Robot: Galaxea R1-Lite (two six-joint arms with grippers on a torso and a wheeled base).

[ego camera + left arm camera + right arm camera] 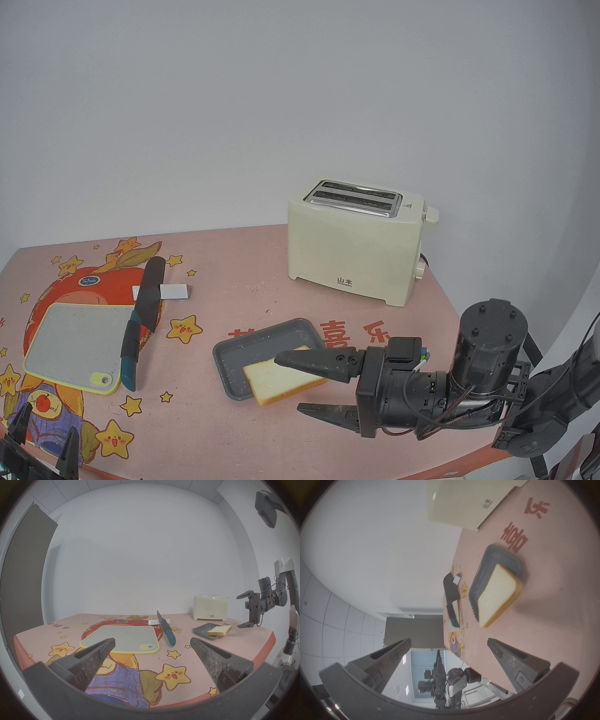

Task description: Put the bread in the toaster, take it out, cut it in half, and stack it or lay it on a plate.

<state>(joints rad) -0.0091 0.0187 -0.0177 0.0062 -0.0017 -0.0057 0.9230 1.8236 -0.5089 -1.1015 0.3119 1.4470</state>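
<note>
Bread leans on tray rim, tabletop's right side. Right pincer open, nearer, just short of it and probably higher; slice lies ahead. Left pincer open, well apart.

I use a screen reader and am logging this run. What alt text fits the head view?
The open right gripper hovers at a bread slice lying across the rim of a grey tray on a pink table. Behind stands a cream toaster; at left, a knife lies beside a cutting board.
</note>
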